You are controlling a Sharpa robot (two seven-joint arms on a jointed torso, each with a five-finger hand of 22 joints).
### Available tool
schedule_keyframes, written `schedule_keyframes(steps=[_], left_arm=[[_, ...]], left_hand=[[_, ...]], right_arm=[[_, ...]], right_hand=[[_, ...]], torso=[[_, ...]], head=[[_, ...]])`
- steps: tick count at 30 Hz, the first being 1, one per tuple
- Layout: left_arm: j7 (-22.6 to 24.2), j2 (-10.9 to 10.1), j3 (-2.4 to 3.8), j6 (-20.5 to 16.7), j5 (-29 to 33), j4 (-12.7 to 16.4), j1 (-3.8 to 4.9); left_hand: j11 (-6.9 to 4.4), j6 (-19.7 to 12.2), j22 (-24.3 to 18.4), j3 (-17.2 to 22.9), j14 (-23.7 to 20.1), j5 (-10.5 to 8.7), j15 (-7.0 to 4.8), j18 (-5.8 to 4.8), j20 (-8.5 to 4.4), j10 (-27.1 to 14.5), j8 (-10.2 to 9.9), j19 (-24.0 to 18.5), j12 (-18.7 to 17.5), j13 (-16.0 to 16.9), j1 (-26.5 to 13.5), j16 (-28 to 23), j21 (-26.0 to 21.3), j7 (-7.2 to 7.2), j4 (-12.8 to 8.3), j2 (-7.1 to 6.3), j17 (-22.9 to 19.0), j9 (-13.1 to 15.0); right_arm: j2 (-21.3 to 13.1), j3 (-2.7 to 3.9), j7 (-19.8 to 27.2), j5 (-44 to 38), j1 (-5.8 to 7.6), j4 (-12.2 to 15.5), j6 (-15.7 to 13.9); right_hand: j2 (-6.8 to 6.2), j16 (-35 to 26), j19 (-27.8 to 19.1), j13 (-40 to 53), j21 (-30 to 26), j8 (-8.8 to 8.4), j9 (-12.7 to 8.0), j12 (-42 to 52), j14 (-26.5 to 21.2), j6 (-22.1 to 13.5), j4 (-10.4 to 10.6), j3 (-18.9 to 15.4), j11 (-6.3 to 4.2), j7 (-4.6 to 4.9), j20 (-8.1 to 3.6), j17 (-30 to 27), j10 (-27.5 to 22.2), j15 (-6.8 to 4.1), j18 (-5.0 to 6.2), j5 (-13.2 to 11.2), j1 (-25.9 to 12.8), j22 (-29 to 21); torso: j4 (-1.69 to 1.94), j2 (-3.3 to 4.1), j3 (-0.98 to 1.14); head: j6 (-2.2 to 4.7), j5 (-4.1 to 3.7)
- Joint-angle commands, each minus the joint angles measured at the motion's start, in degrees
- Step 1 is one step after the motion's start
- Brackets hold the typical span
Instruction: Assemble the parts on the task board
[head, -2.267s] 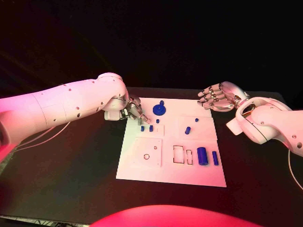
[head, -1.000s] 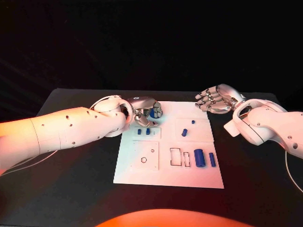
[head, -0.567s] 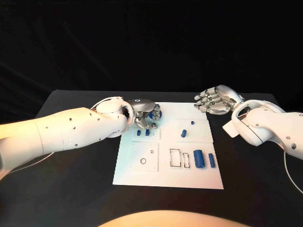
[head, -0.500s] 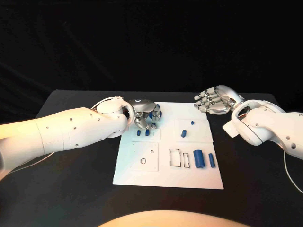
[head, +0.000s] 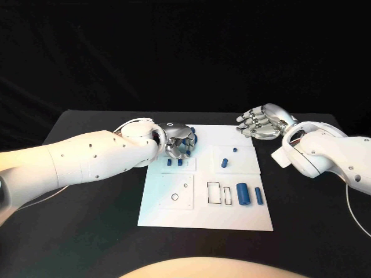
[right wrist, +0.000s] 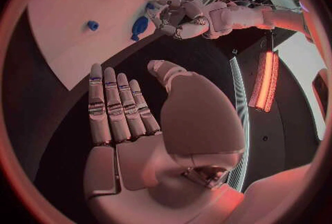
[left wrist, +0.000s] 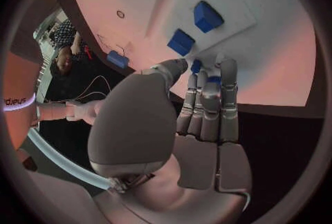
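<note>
Right hand (right wrist: 149,141) flat, fingers (right wrist: 110,105) side by side, beside the task board (right wrist: 76,25).

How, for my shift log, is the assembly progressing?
Done: two small blue pegs seem seated. In hand: nothing yet; left robot hand reaches for another small blue peg. Left: large cylinder and slim bar lie beside empty slots; right robot hand holds nothing.

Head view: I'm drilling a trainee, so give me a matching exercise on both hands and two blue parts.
1 left hand
2 right hand
3 large blue cylinder
4 pair of small blue pegs

A open, at the task board's far right corner
B lying beside the rectangular slots
C part open over a small blue peg
D just nearer than the left hand

Pairs: 1-C, 2-A, 3-B, 4-D.
</note>
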Motion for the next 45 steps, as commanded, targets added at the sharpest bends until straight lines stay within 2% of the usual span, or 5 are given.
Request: schedule_keyframes(steps=[1, 16, 32, 41, 45], left_arm=[[-0.18, 0.45, 0.04, 0.95, -0.43, -0.33, 0.02], [-0.68, 1.20, 0.05, 1.75, 0.00, -1.36, 0.02], [-1.43, 2.03, 0.04, 3.63, 0.42, -2.14, 0.01], [-0.54, 1.90, 0.05, 1.07, 1.14, -2.08, 0.00], [0.00, 1.48, 0.29, -0.44, 1.64, -1.70, -0.01]], left_hand=[[-0.01, 0.64, 0.24, 0.60, 0.41, -0.18, -0.01, 0.44, -0.17, 0.61, -0.45, 0.24, -0.37, -0.21, 0.78, 0.43, 0.43, 0.02, -0.24, 0.01, 0.00, -0.13], [-0.25, 1.90, 1.75, 1.87, 0.97, -0.33, -0.23, 0.25, -0.42, 1.69, -1.50, 0.80, -0.86, -0.91, 1.23, 1.26, 1.95, 0.25, -1.21, 1.06, 0.41, -0.32], [-0.85, 5.85, 5.99, 3.23, 2.52, -0.53, -0.79, -0.42, -0.97, 4.64, -2.25, 2.78, -1.92, -1.85, 1.29, 3.07, 6.05, 0.16, -3.65, 2.63, 2.00, 0.09], [-1.59, 7.78, 8.98, 3.44, 4.60, -0.57, -1.41, -1.00, -1.29, 7.63, -3.08, 4.80, -2.98, -2.31, 0.57, 4.52, 8.80, -0.33, -4.84, 3.27, 4.29, 0.63], [-1.64, 8.26, 9.28, 3.98, 4.81, -0.55, -1.50, -1.03, -1.46, 9.25, -4.56, 4.77, -5.78, -3.38, -0.07, 4.67, 9.10, -0.37, -5.63, 3.29, 4.10, 1.05]], right_arm=[[0.07, 0.01, 0.70, -0.41, -0.03, 0.12, 0.28], [0.05, 0.01, 0.67, -0.42, -0.02, 0.23, 0.28], [-0.01, 0.01, 0.63, -0.43, -0.02, 0.43, 0.29], [-0.01, 0.01, 0.65, -0.43, -0.02, 0.50, 0.31], [-0.02, 0.01, 0.68, -0.43, -0.02, 0.51, 0.33]], right_hand=[[0.35, -0.16, 0.07, 0.02, -0.05, -0.20, -0.09, -0.20, 0.11, 0.46, -0.30, 0.03, 0.09, 3.77, 0.19, -0.06, 0.32, 0.11, 0.66, 0.32, -0.02, -0.07], [0.35, -0.16, 0.07, 0.02, -0.05, -0.20, -0.09, -0.20, 0.11, 0.46, -0.30, 0.03, 0.09, 3.77, 0.19, -0.06, 0.32, 0.11, 0.66, 0.32, -0.02, -0.07], [0.35, -0.16, 0.07, 0.02, -0.05, -0.20, -0.09, -0.20, 0.11, 0.46, -0.30, 0.03, 0.09, 3.77, 0.19, -0.06, 0.32, 0.11, 0.66, 0.32, -0.02, -0.07], [0.35, -0.16, 0.07, 0.02, -0.05, -0.20, -0.09, -0.20, 0.11, 0.46, -0.30, 0.03, 0.09, 3.77, 0.19, -0.06, 0.32, 0.11, 0.66, 0.32, -0.02, -0.07], [0.35, -0.16, 0.07, 0.02, -0.05, -0.20, -0.09, -0.20, 0.11, 0.46, -0.30, 0.03, 0.09, 3.77, 0.19, -0.06, 0.32, 0.11, 0.66, 0.32, -0.02, -0.07]], torso=[[-0.01, 0.03, -0.03], [0.02, -0.01, -0.01], [0.03, 0.03, 0.00], [0.04, -0.03, -0.01], [0.03, 0.00, -0.06]], head=[[0.01, 0.00], [-0.11, -0.13], [-0.19, -0.28], [-0.22, -0.24], [0.07, -0.29]])
